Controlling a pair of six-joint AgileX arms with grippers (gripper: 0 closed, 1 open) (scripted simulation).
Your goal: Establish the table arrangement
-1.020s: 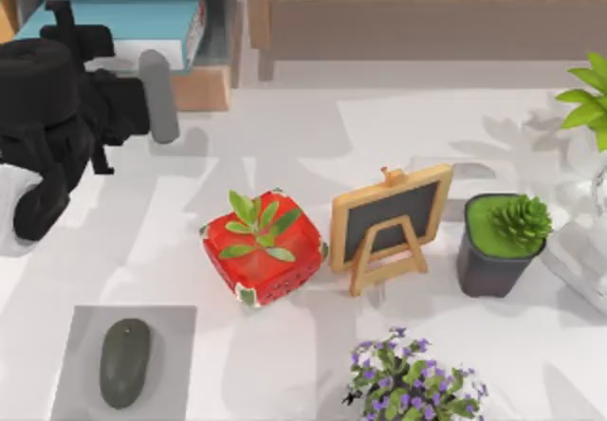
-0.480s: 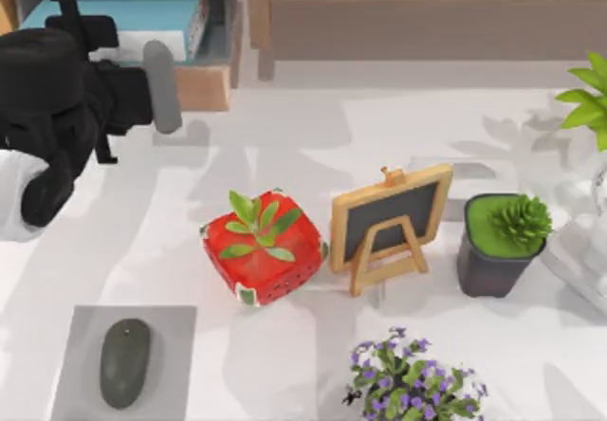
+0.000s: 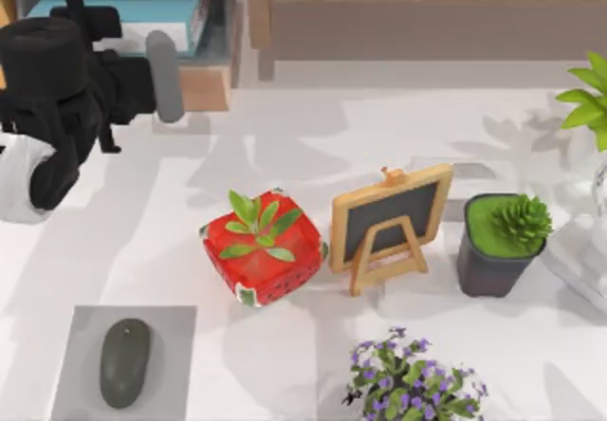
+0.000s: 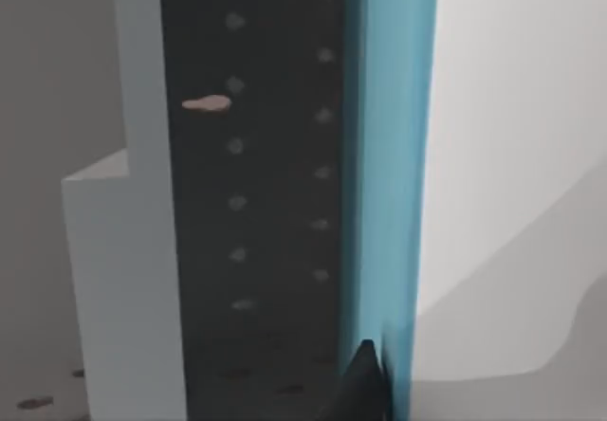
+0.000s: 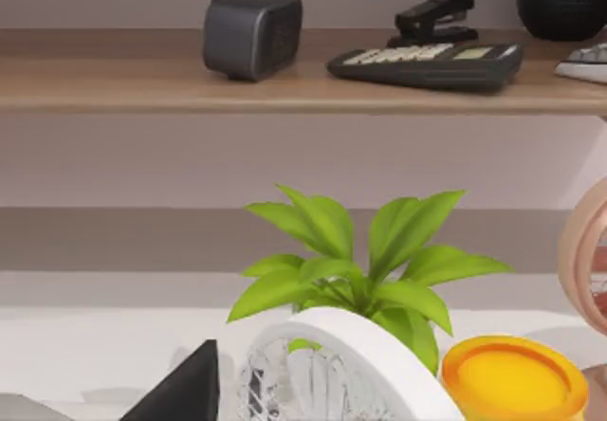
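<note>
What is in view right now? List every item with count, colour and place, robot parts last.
table: one, white, under everything.
strawberry-patterned pot with a green plant: one, red, centre of the table.
mini chalkboard easel: one, wood frame with dark board, right of the red pot.
succulent in a pot: one, green in dark grey, right of the easel.
purple-flowered plant: one, at the near edge.
leafy plant: one, bright green, at the right edge.
mouse: one, dark grey, on a grey mat at near left.
book: one, teal, in the shelf unit at far left.
calculator: one, black, on the wooden shelf in the right wrist view.
stapler: one, black, behind the calculator.
left pincer: one, black arm, at the shelf unit by the book.
</note>
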